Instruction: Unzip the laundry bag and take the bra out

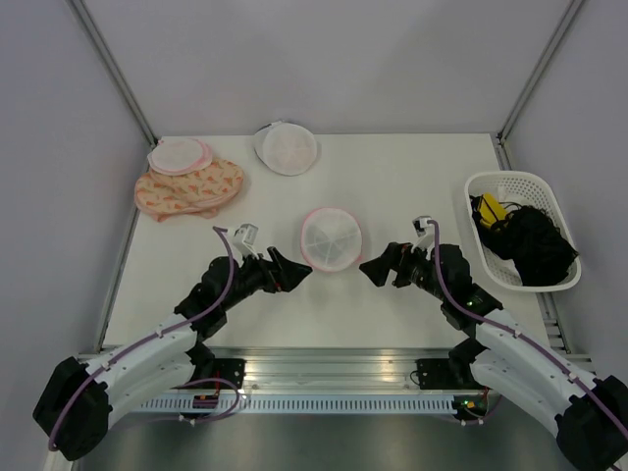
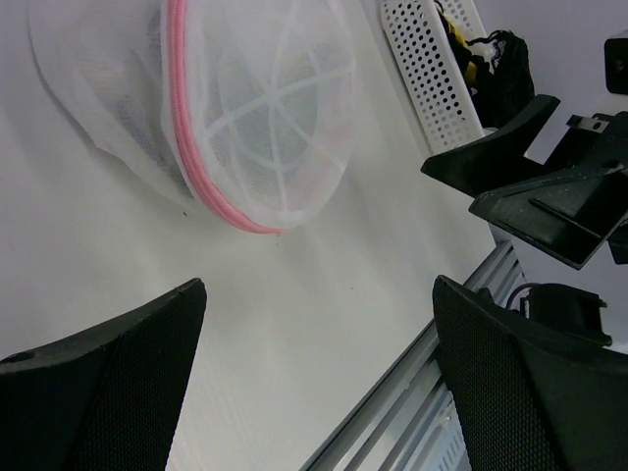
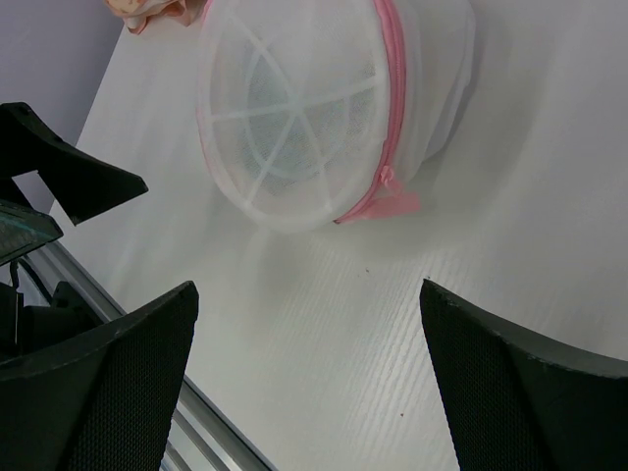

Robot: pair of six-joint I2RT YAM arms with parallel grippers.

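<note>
The laundry bag (image 1: 331, 236) is a round white mesh case with a pink zipper rim. It lies zipped in the middle of the table. It shows in the left wrist view (image 2: 250, 108) and the right wrist view (image 3: 314, 108), where its pink zipper pull (image 3: 388, 196) hangs at the near side. My left gripper (image 1: 294, 271) is open and empty just left of the bag. My right gripper (image 1: 373, 267) is open and empty just right of it. Neither touches the bag. The bra is hidden inside.
A plain white round case (image 1: 286, 147) sits at the back. A pink-edged round case (image 1: 179, 155) rests on orange patterned cloth (image 1: 191, 189) at the back left. A white basket (image 1: 486, 186) with dark clothing stands at the right. The table's metal front rail (image 2: 412, 392) is near.
</note>
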